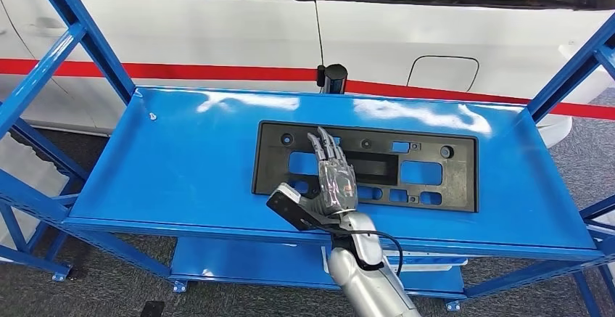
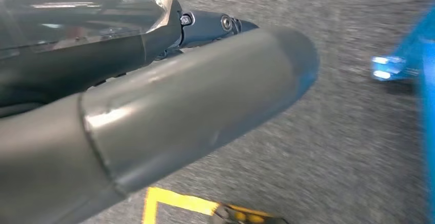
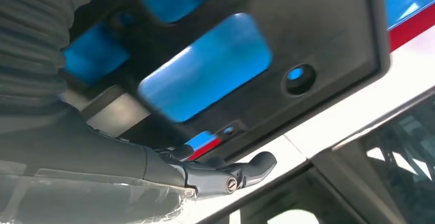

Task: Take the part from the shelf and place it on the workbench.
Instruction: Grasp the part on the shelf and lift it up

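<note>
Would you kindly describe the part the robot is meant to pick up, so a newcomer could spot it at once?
Look at the blue metal shelf standing in front of the white vehicle with the red stripe. On its top level lies the part, a flat black rectangular panel, under the fingers of the right hand. It is the only black item there, pierced by rectangular cut-outs and round holes showing blue through.

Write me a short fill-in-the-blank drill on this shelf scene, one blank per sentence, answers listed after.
1. The black part is tilted up on the ____ shelf.
2. The right hand reaches over the part's ____ end, as the head view shows it.
3. Behind the shelf stands a white vehicle with a ____ stripe.
4. The left hand hangs above grey ____.

Answers: blue; left; red; floor
</note>
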You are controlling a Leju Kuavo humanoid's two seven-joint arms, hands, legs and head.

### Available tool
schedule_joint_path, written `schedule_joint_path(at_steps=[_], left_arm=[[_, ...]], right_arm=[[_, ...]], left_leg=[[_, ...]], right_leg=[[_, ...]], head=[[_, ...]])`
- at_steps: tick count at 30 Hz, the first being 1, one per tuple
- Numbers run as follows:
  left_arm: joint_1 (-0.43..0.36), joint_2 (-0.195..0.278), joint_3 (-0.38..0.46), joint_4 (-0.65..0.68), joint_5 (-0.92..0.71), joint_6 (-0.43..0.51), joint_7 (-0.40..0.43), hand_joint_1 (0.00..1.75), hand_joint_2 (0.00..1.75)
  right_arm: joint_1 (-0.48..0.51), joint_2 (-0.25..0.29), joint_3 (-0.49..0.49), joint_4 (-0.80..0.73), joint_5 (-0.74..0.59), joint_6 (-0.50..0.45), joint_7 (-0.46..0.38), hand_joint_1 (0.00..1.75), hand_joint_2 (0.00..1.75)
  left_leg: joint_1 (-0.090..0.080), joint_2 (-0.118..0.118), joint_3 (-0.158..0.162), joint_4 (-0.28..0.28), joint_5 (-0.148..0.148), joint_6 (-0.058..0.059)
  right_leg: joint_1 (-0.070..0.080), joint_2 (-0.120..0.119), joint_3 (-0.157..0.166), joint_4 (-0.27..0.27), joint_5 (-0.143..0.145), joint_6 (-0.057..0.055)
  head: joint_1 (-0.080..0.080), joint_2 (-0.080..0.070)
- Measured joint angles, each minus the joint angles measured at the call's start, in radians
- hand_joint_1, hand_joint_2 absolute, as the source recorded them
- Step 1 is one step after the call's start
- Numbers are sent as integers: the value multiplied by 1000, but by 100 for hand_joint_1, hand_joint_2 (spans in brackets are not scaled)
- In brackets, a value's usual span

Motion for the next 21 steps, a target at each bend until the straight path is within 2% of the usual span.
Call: schedule_joint_path(at_steps=[5,8,12,17,21], left_arm=[[11,-3,22,7,-6,50,179,0,0],[14,-9,31,11,-13,70,238,0,0],[14,-20,39,12,-31,78,260,0,0],[14,-28,40,13,-49,88,260,0,0],[14,-32,41,13,-49,89,255,0,0]], right_arm=[[114,-48,-28,-177,31,31,-10,0,175],[152,-74,-32,-254,42,42,-15,0,175],[165,-92,-38,-306,55,36,-17,0,175],[163,-99,-53,-359,54,-35,-39,0,175],[154,-102,-57,-400,45,-51,-50,0,175]], left_leg=[[0,0,4,0,-3,1],[1,1,5,0,-3,1],[3,1,6,-1,-3,1],[4,1,6,-1,-3,1],[4,1,7,-1,-3,1]], right_leg=[[1,0,3,0,-4,6],[1,1,7,1,-3,6],[3,1,8,1,-3,6],[5,1,8,1,-4,6],[5,1,8,1,-4,6]], head=[[0,0],[0,0],[0,0],[0,0],[0,0]])
